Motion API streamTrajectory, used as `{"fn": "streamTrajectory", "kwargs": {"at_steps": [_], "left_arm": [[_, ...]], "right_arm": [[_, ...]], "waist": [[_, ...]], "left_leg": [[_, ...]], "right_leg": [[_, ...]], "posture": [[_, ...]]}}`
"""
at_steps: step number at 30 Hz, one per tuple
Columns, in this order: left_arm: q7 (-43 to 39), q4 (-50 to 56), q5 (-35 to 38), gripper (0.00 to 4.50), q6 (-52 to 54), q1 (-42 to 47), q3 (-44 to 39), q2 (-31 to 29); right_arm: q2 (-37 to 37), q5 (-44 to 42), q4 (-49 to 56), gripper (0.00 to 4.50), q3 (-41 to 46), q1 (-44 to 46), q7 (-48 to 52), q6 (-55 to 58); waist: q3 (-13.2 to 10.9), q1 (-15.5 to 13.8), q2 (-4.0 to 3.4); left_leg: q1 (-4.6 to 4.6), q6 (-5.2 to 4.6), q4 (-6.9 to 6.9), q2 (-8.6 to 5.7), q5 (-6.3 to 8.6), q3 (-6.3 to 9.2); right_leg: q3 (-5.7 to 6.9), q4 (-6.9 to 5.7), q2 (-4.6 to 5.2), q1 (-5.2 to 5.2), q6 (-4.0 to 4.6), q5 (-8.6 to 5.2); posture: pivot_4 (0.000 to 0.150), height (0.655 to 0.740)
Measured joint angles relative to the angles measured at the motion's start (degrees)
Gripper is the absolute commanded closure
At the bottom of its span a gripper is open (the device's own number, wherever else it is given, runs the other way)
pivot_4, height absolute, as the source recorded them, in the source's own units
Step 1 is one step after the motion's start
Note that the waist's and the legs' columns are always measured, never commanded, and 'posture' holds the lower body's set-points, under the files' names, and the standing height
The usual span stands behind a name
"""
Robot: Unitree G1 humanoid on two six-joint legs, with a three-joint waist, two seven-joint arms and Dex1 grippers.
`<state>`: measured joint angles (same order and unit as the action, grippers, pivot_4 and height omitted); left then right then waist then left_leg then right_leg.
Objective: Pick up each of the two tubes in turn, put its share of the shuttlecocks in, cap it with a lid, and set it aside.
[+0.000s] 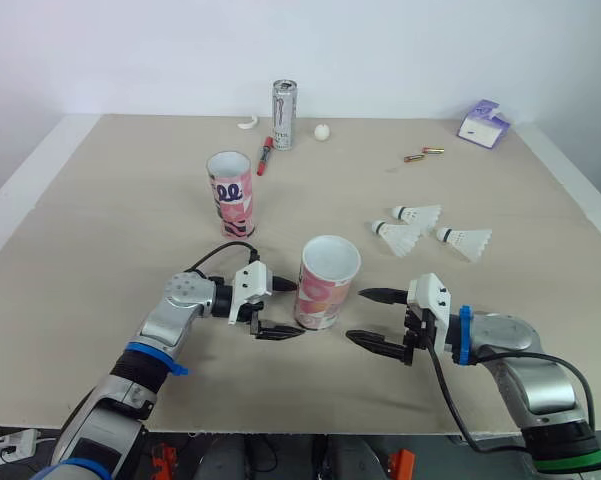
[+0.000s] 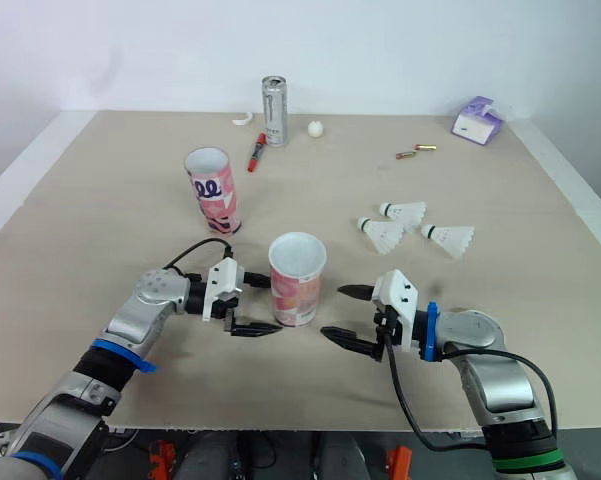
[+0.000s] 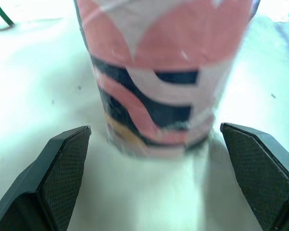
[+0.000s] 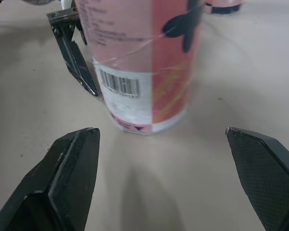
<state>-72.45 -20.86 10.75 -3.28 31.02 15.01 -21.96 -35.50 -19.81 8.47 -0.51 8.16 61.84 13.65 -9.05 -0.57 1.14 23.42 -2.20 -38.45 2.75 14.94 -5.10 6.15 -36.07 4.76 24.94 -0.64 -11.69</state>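
While mouth-up, near tube [image 1: 326,283] upright.

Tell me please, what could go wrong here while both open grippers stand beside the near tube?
1. The near tube stands upright and unheld between the open left gripper and the open right gripper; a push from one side alone may tip it over.
2. Both grippers point at the same tube, so they might collide around it.
3. A fallen tube could roll toward the three shuttlecocks and scatter them.
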Motion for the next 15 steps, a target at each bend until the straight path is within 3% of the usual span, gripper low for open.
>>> {"fn": "streamTrajectory", "kwargs": {"at_steps": [15], "left_arm": [[-2.9, 8.7, 5.8, 0.00, 7.2, -3.7, -2.5, -4.0]], "right_arm": [[5.4, 3.3, -3.8, 0.02, -4.9, 4.3, -3.3, -3.7]], "waist": [[0.0, 0.0, 0.01]], "left_leg": [[-0.04, 0.08, -0.08, 0.00, -0.04, -0.04]], "right_leg": [[-0.10, -0.11, -0.06, -0.02, 0.00, 0.02]], "posture": [[0.150, 0.7400]]}}
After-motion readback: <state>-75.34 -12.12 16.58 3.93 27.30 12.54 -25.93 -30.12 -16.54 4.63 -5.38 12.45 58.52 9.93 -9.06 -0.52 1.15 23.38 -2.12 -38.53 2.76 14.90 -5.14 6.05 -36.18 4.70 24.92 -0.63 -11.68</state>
